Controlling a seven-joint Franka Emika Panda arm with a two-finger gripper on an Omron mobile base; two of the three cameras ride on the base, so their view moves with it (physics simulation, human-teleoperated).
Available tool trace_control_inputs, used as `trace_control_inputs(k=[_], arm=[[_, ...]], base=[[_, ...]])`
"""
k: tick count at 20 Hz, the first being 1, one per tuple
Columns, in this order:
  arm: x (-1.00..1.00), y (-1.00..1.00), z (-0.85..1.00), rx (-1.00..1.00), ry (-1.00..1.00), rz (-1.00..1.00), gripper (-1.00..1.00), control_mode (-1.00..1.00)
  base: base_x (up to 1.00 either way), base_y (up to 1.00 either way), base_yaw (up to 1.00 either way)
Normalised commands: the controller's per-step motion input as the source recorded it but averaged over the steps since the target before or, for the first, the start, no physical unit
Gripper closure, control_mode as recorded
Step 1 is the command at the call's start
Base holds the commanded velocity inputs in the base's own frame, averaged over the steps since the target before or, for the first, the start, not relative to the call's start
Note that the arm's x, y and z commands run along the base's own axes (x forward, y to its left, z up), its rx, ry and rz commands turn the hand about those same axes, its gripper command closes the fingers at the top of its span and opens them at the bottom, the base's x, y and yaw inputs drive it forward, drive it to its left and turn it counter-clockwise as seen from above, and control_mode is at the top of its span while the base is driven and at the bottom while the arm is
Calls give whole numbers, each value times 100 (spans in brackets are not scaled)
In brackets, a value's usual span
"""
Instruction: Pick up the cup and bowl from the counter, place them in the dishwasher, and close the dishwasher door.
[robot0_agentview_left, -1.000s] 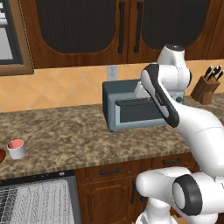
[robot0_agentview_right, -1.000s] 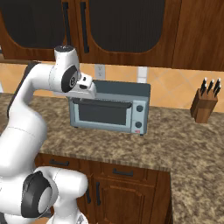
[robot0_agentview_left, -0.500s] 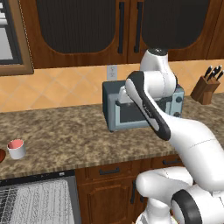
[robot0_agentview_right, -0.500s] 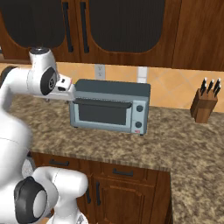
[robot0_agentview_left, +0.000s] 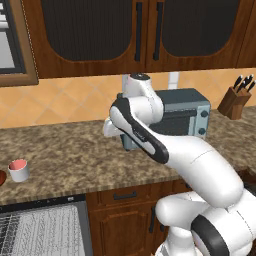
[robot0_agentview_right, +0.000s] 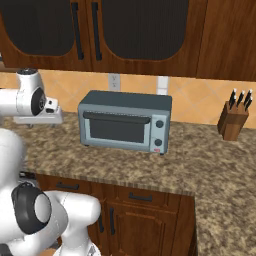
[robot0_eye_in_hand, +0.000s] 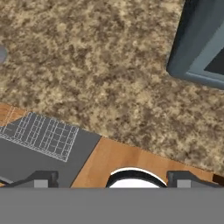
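A: Right, start at the claw. What do you see of the gripper (robot0_eye_in_hand: 112, 177)?

B: In the hand view its two dark fingertips (robot0_eye_in_hand: 41, 178) sit far apart at the bottom corners, one at each side. The jaws stand wide and there is nothing between them.

A: And what lies under it?

B: Speckled brown-and-tan counter (robot0_eye_in_hand: 96, 74) takes up most of that view. Beyond the counter's edge there is a strip of wooden floor and the dark grey dishwasher door (robot0_eye_in_hand: 30, 162), lying open, with the pale wire rack (robot0_eye_in_hand: 41, 133) drawn over it. A corner of the blue-grey toaster oven (robot0_eye_in_hand: 199, 41) comes in at the upper right.

A: Where is the hand in the room?

B: In the left base view the arm's white wrist hangs over the counter just in front of the toaster oven's left end. In the right base view the hand is held out level to the left of the oven, above the counter.

A: The cup?

B: The cup (robot0_agentview_left: 18, 170) stands upright near the counter's front edge, well to the left of the arm, pinkish-red inside showing. Just beside it, at the frame's edge, is a dark red sliver of the bowl (robot0_agentview_left: 2, 177); I cannot tell whether they touch.

A: And the dishwasher?

B: The dishwasher (robot0_agentview_left: 42, 227) is below the cup, its rack visible. A knife block (robot0_agentview_right: 232, 120) stands on the counter well to the right of the oven.
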Motion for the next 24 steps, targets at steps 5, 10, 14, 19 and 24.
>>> trace_control_inputs(k=[5,10,14,19,24], arm=[[51,100,-31,-4,13,11,-100,-100],[29,100,-21,-1,6,5,-100,-100],[0,100,-22,-3,0,0,-100,-100],[12,93,-24,-9,-5,3,-100,-100],[24,87,-4,-5,-4,1,-100,-100]], base=[[0,0,0],[0,0,0],[0,0,0],[0,0,0],[0,0,0]])
